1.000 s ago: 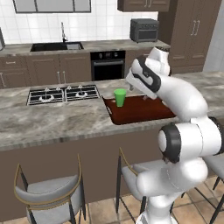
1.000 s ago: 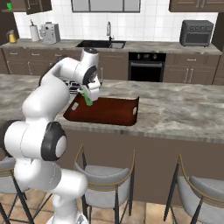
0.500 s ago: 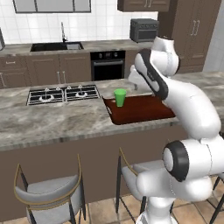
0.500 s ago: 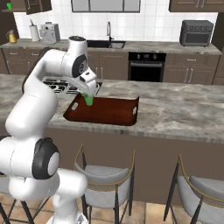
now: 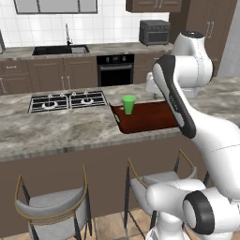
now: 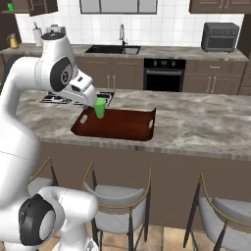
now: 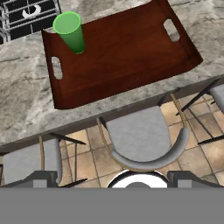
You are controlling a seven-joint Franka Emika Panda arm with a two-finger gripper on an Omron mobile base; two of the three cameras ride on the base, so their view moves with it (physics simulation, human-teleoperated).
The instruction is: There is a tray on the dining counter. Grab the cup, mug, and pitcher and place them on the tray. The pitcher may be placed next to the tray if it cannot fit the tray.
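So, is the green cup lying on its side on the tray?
No, the cup stands upright in a corner of the tray.

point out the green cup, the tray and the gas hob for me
cup (image 7: 70, 31), hand view, on its side wall
tray (image 7: 131, 52), hand view, on its bare floor
gas hob (image 5: 68, 101), left base view, on the grates

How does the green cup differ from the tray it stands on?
The cup is green, the tray dark reddish-brown. The cup is a small upright tapered tumbler; the tray is flat, wide and rectangular. The cup has no handle; the tray has a cut-out handle at each end. Both are on the dining counter.
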